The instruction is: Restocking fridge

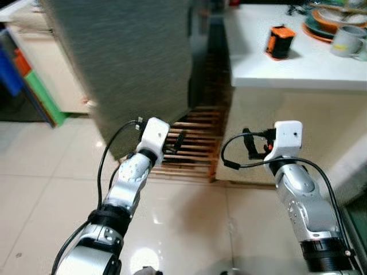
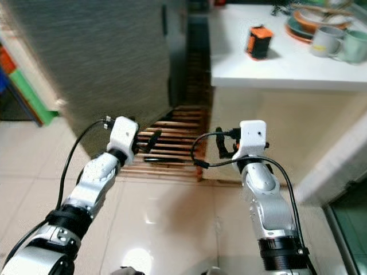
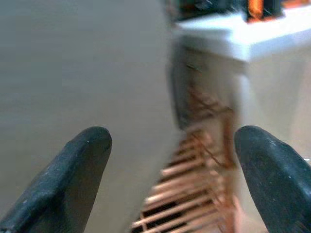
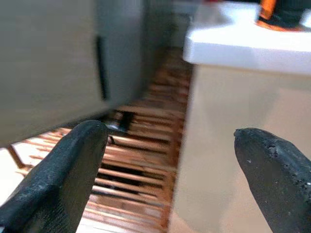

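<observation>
The grey fridge (image 1: 126, 63) stands shut at the upper left, with a dark handle recess (image 4: 100, 63) on its edge. My left gripper (image 1: 175, 143) is raised low in front of the fridge's corner, open, with nothing between its fingers (image 3: 82, 165). My right gripper (image 1: 251, 146) is held beside it, in front of the counter's side panel. It is also open and empty, its fingers (image 4: 73, 165) wide apart. An orange and black container (image 1: 280, 41) sits on the white counter (image 1: 298, 71) to the right.
A slatted wooden floor grate (image 1: 192, 146) lies in the gap between fridge and counter. A mug (image 1: 346, 41) and stacked plates (image 1: 327, 23) occupy the counter's far right. Coloured boards (image 1: 34, 91) lean at the left. Glossy tile floor (image 1: 189, 223) lies below my arms.
</observation>
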Controlling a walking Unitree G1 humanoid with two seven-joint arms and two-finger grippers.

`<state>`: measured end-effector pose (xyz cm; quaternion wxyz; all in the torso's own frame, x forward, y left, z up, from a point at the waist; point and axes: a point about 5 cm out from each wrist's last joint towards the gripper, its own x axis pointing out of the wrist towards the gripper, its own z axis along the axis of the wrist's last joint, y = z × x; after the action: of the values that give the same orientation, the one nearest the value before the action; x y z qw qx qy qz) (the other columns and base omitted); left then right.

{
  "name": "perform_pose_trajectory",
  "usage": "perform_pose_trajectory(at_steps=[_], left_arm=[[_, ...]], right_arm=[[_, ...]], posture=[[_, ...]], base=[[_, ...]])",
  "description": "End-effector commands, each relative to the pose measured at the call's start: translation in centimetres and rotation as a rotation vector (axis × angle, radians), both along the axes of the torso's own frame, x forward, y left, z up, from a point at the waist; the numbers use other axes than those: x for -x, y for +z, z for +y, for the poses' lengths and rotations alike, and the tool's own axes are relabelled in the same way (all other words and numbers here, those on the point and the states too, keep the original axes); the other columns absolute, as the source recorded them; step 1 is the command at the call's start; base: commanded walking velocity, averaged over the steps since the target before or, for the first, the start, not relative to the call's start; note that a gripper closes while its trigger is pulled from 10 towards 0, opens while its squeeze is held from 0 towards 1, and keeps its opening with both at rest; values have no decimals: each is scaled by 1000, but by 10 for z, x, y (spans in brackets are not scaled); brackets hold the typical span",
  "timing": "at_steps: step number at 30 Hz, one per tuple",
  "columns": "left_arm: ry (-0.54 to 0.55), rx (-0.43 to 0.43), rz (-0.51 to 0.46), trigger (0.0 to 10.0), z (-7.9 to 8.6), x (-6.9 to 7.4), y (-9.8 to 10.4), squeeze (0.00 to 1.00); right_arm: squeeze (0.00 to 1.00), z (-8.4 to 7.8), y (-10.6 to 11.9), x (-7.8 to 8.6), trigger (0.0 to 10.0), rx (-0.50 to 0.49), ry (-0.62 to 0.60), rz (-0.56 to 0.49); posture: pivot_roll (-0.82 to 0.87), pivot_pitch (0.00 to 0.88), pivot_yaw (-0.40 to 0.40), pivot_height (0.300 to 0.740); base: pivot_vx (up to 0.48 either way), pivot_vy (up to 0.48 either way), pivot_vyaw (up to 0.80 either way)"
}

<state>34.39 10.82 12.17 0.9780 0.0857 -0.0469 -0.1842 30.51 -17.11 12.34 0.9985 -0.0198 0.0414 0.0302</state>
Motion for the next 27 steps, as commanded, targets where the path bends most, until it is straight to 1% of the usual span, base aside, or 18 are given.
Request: perform_pose_trajectory(at_steps=[1, 2, 6, 9, 11, 12, 14, 15, 19, 21, 27], left_arm=[[28, 20, -29, 10000, 8, -6, 15, 0], [28, 20, -29, 10000, 8, -6, 15, 0], [72, 37, -35, 10000, 18, -11, 23, 0], [120, 28, -18, 10000, 22, -14, 24, 0], [135, 79, -40, 10000, 22, -14, 31, 0], [135, 79, -40, 10000, 22, -14, 31, 0], [134, 138, -48, 10000, 19, -14, 36, 0], [134, 138, -48, 10000, 19, -14, 36, 0], [149, 132, -42, 10000, 17, -14, 36, 0], [159, 142, -34, 10000, 17, -14, 35, 0], [183, 147, -17, 10000, 22, -17, 35, 0]], right_arm=[[0, 4, -1, -1, 10000, -14, 2, -8], [0, 4, -1, -1, 10000, -14, 2, -8], [0, 8, -3, 2, 10000, -11, 11, -14], [0, 8, -5, 3, 10000, -2, 12, -12], [0, 8, -5, 3, 10000, 2, 14, -17], [0, 8, -5, 3, 10000, 2, 14, -17], [0, 10, -2, 3, 10000, 11, 24, -31], [0, 10, -2, 3, 10000, 11, 24, -31], [0, 10, -2, 2, 10000, 13, 26, -34], [0, 10, -2, 1, 10000, 15, 28, -37], [0, 12, -3, 1, 10000, 20, 34, -38]], posture=[[-138, 0, 59, 740], [-138, 0, 59, 740], [-142, 0, 61, 740], [-149, 0, 60, 740], [-153, 0, 58, 740], [-153, 0, 58, 740], [-153, 0, 54, 740], [-153, 0, 54, 740], [-152, 0, 51, 740], [-152, 0, 51, 740], [-151, 0, 51, 740]], base=[[0, 450, 0], [0, 450, 0], [127, 423, 0], [0, 0, 0], [0, 0, 0], [0, 0, 0], [0, 0, 0], [0, 0, 0], [363, 211, 0], [386, 281, 0], [389, 281, 0]])
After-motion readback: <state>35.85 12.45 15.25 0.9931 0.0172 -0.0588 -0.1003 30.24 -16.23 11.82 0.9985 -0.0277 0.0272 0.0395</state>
